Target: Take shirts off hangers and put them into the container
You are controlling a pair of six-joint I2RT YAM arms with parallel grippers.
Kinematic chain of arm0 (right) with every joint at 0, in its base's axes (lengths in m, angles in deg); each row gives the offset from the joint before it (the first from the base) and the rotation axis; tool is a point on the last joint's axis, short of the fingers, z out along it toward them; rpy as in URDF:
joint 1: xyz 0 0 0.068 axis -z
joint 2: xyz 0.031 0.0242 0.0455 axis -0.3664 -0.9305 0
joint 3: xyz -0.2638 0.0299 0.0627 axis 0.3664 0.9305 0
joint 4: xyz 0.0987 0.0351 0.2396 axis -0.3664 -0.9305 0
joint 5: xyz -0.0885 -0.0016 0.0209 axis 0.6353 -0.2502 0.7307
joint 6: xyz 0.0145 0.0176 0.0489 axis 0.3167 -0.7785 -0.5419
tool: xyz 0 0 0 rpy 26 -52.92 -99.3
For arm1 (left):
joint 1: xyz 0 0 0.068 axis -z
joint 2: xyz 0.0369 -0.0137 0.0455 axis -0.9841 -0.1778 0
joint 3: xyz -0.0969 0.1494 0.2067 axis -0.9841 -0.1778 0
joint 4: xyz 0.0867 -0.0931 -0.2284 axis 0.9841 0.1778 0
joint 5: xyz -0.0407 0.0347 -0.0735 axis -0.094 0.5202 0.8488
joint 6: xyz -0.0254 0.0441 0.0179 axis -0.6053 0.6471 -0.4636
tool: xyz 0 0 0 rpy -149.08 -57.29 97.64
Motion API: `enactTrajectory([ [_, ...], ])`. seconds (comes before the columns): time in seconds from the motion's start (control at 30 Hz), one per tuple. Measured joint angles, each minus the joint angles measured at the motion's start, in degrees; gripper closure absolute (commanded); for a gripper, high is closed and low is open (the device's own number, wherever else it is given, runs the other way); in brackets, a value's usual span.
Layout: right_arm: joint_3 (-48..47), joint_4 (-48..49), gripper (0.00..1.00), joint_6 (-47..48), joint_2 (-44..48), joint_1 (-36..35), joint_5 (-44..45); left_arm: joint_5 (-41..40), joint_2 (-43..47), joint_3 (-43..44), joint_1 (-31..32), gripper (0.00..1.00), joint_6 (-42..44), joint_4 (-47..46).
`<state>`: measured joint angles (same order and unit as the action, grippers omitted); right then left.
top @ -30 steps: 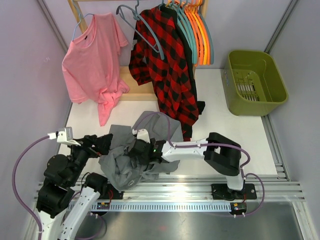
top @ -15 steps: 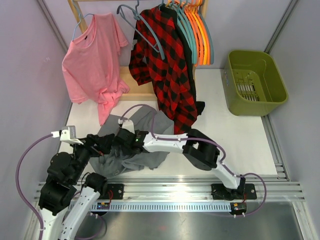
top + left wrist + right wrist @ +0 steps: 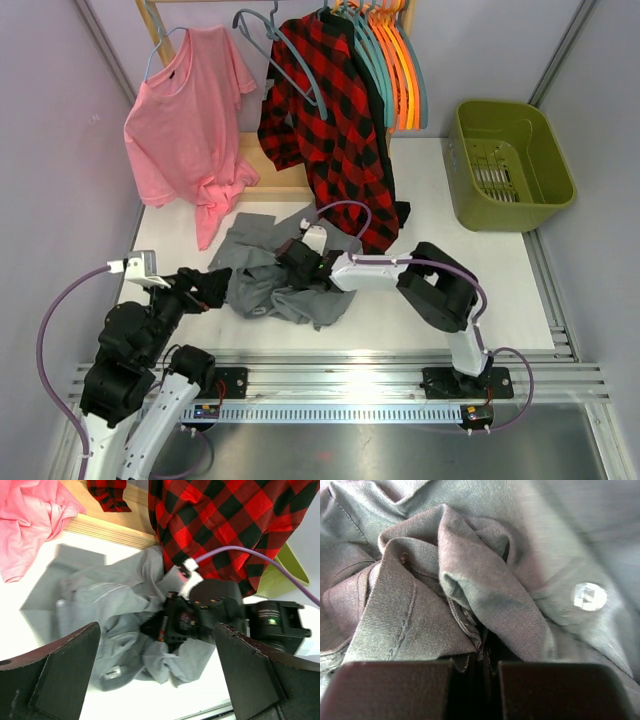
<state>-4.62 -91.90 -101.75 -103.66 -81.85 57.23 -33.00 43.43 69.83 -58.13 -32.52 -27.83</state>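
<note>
Grey shirt point(image 3: 268, 290), off its hanger, lies crumpled on the table point(image 3: 480, 290) beneath the right gripper point(image 3: 300, 262), which pinches a fold; left gripper point(image 3: 210, 288) spread wide alongside; olive-green laundry basket point(image 3: 470, 200) well beyond, empty; pink t-shirt point(image 3: 185, 120) and plaid shirt point(image 3: 335, 130) not yet unhung.

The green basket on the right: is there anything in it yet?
Empty. From above, the basket shows its slotted floor bare, with no cloth inside. The grey shirt lies crumpled on the table, apart from it.
</note>
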Motion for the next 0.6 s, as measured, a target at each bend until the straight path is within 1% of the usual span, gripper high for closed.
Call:
enactTrajectory([
  [0.1,6.84,1.18,1.00,-1.75,4.87,0.39,0.72,0.61,-0.68,-0.09,0.00,0.01,-0.02,-0.44],
  [0.17,13.77,0.17,1.00,-3.30,10.69,0.31,1.01,1.07,-1.16,-0.11,0.00,0.01,-0.02,-0.94],
  [0.2,15.34,-1.14,1.00,-3.72,12.44,0.22,1.16,1.29,-1.36,-0.11,0.00,0.01,0.00,-1.09],
  [0.27,20.04,-6.84,1.00,-5.55,18.93,-0.61,3.37,1.62,-1.68,-0.13,0.00,0.01,-0.04,-1.49],
  [0.33,22.64,-16.24,1.00,-7.39,26.73,-2.43,7.08,2.19,-1.90,-0.63,0.00,0.01,-0.24,-2.62],
  [0.43,21.27,-27.41,1.00,-9.99,37.07,-4.96,13.75,3.78,-2.73,-1.86,0.00,0.01,-0.70,-4.09],
  [0.5,17.94,-34.97,1.00,-12.26,42.75,-5.46,18.80,4.96,-3.91,-2.36,0.00,0.01,-1.11,-4.98],
  [0.6,11.54,-46.51,1.00,-17.79,47.01,-4.52,27.58,6.56,-5.79,-2.38,0.00,0.01,-1.40,-6.16],
])
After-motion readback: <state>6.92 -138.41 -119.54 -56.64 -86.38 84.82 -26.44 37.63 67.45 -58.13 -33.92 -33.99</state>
